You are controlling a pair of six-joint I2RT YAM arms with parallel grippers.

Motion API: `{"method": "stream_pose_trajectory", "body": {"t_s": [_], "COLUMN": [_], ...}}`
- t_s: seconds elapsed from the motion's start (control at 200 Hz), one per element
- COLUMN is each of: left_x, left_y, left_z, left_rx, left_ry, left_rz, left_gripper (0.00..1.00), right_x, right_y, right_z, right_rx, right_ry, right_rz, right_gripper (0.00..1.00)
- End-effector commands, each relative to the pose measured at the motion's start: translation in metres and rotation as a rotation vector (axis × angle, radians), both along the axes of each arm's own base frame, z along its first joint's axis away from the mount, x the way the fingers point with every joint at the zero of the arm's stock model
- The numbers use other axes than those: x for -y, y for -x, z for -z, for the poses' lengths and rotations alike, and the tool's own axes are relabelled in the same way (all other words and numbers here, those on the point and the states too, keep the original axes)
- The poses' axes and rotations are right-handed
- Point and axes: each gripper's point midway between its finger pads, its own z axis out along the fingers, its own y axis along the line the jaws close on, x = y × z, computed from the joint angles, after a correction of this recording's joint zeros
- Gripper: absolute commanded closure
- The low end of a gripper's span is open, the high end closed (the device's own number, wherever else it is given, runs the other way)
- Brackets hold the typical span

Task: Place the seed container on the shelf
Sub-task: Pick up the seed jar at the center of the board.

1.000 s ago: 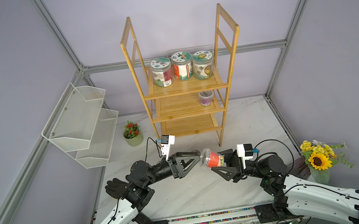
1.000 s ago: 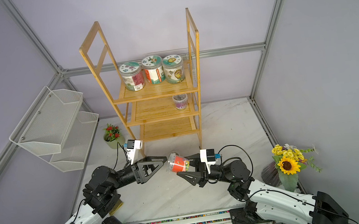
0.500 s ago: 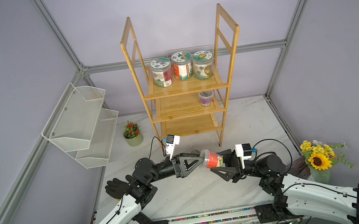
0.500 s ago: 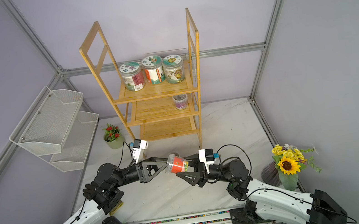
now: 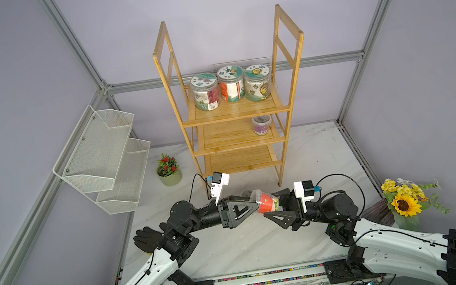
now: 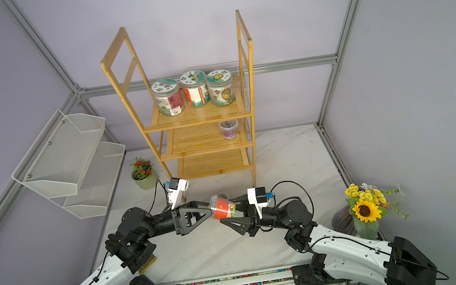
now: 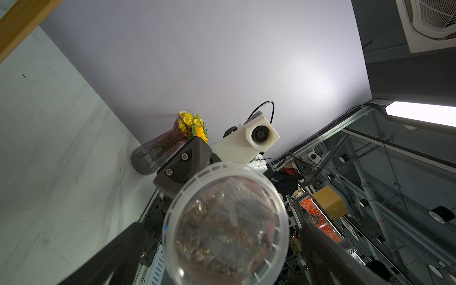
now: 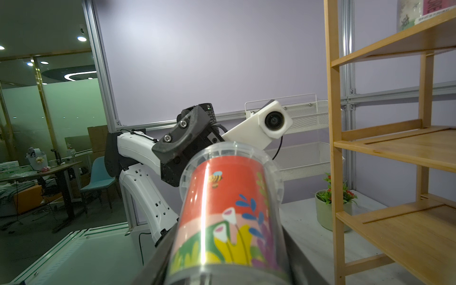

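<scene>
Seed container (image 5: 264, 202) unmoved in right pincer (image 5: 271, 204); left pincer (image 5: 251, 199) nearer.

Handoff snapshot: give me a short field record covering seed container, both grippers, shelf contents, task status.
seed container: off the table, tipped on its side between the two grippers, clear end toward the left arm
right gripper: shut on the seed container
left gripper: open, fingers either side of the clear end; contact cannot be told
shelf: three jars on top tier, one small container on middle tier
task status: seed container not yet on shelf
</scene>
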Motion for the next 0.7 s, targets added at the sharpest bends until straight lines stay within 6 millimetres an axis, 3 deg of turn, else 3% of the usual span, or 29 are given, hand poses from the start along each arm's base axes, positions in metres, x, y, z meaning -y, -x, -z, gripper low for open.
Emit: {"method": "stream_pose_trajectory", "body": {"t_s": [0.0,0.145,0.695], "left_x": [-0.002,0.0,0.005], "left_y": [0.005,0.004,-0.003], "left_z": [-0.022,-0.024,-0.013], "left_rx": [0.083,0.092,0.084], "left_ry": [0.035,0.022,-0.016], "left_rz": [-0.005,0.001,-0.016], "left_gripper": [0.0,0.01,0.21], "right_x": [0.002,0.0,-0.001], "right_y": [0.002,0.0,0.0], "right_z": [-0.021,-0.02,-0.017], "right_rx": [0.043,0.043,0.041], "right_ry": [-0.046,-0.041,-0.033], "right_rz": [-0.007,-0.006,-0.01], "right_gripper": [0.7,0.71,0.71]}}
